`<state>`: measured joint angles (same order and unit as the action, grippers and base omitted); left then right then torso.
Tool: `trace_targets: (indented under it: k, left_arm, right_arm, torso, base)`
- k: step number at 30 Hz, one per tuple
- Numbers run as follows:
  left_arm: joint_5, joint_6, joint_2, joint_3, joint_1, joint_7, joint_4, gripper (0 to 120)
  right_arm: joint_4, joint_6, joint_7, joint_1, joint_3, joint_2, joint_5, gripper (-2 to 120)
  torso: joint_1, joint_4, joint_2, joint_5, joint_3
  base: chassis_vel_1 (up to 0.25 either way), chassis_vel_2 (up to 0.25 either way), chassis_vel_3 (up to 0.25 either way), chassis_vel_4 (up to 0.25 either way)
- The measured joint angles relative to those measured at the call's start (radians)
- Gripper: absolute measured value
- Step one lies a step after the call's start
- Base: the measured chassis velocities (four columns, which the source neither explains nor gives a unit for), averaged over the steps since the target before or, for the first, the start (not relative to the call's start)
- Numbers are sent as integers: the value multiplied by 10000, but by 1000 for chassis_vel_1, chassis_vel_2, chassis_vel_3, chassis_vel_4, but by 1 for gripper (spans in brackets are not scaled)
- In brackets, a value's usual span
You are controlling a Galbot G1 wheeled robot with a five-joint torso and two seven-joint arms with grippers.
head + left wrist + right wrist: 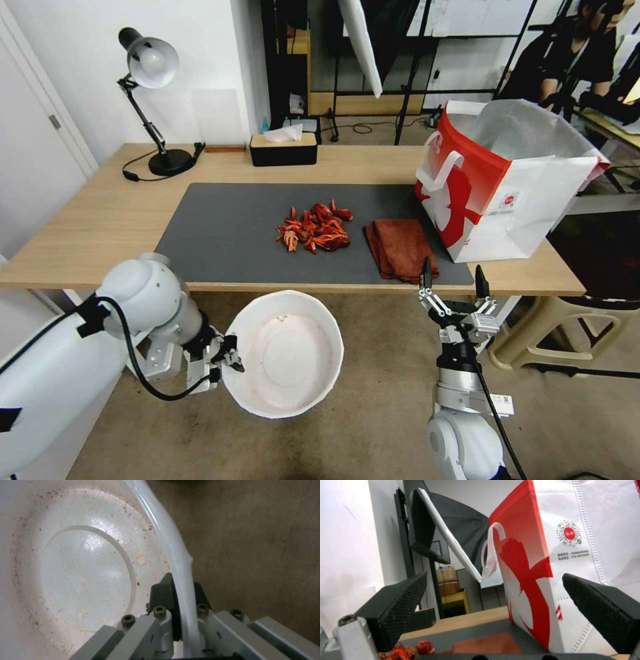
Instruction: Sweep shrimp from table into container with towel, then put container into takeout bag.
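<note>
A heap of red-orange shrimp (315, 228) lies in the middle of the dark grey mat on the table (100, 220). Just right of it rests the folded rust-red towel (401, 248), also seen low in the right wrist view (486, 643) beside some shrimp (407, 650). The red-and-white takeout bag (500, 183) (566, 562) stands open at the table's right end. My left gripper (223, 365) is shut on the rim of the white container (283, 353) (83, 575), holding it below the table's front edge. My right gripper (452, 280) is open, upright at the front edge, just short of the towel.
A black tissue box (283, 148) and a desk lamp (150, 100) stand along the table's far edge. A beige plastic stool (567, 333) sits on the floor to the right. The mat's left half is bare.
</note>
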<state>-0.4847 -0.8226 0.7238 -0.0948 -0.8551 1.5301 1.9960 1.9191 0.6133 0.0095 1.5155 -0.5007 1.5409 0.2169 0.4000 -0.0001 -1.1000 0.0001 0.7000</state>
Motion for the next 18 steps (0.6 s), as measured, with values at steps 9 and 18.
trace_targets:
  k: [9, 18]
  left_arm:
    - [-620, -29, 595, 227, -149, 0, -476, 0]
    - [-951, -24, 1057, 393, -92, 1, -1173, 0]
  right_arm:
    - [-2, 48, -6, 12, -134, -113, 177, 100]
    - [50, 48, -10, 23, -227, -261, 319, 100]
  torso:
    - [0, 0, 0, -1, 0]
    - [-1, 1, 1, -1, 0]
  base:
    - [0, 0, 0, 0]
    - [0, 0, 0, 0]
